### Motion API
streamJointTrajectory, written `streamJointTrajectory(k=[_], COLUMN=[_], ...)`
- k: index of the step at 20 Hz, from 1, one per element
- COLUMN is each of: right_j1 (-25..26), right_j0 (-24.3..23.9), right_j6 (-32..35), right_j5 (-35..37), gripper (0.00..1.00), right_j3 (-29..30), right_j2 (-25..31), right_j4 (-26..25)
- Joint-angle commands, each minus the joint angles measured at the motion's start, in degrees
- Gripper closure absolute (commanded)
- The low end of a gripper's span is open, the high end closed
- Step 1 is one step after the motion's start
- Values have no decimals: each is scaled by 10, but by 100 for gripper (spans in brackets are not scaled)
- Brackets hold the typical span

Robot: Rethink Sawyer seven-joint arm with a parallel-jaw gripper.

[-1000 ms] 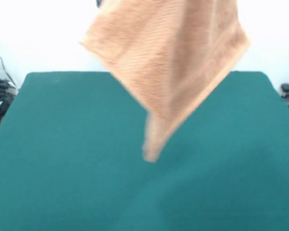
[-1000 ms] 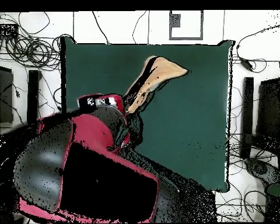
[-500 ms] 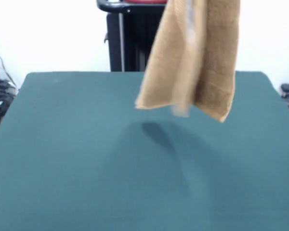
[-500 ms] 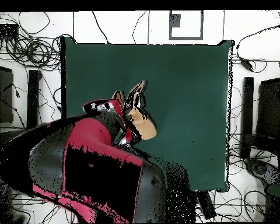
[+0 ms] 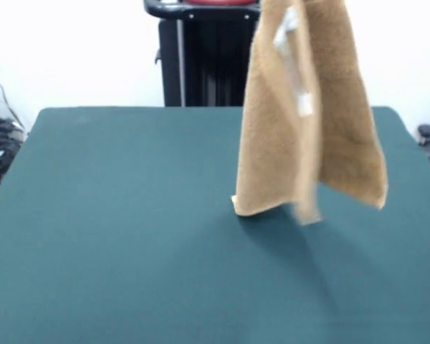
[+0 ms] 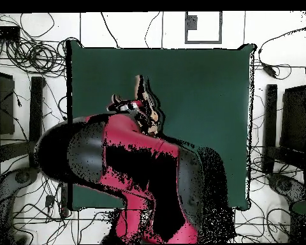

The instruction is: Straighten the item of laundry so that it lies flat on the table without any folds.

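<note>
One towel [image 5: 308, 129] only, orange-tan terry, hanging in the air over the green table [image 5: 115, 236] in the front view, held from somewhere above the top edge of the picture. It drapes down in long vertical folds, doubled on itself, with a white tag [image 5: 292, 50] showing on the upper part. Its lower left corner sits very low, just at or barely above the felt; cannot tell if it touches. The right lower corner hangs clear of the table, and a shadow lies on the felt under and in front of it. It hangs this way because it is gripped at one high point, so the weight pulls the rest into a narrow drape; not flat, folds plenty. The claw itself is out of the front view, and in the overhead view the arm [image 6: 123, 166] covers most of the spot, but the claw is pinching the cloth, since the towel hangs from it. The overhead view shows only a sliver of towel [image 6: 146, 105] poking out past the arm's wrist, over the table's left-centre there. Behind the table stands the black pedestal [image 5: 201, 57]. Judgement: task is far from done; lifting by an edge looks like a way to let gravity shake folds out before laying it down. Risk is that the low corner tucks under.
</note>
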Motion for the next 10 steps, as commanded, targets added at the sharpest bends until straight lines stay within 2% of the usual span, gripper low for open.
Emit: streamJointTrajectory(k=[1,6,10], right_j1=[-28,-44,-30], right_j0=[-43,-52,-42], right_j6=[-161,-130,-89], right_j5=[-7,-11,12], gripper=[100,100,100], right_j3=[93,107,78], right_j2=[120,142,143], right_j4=[-35,-46,-65])
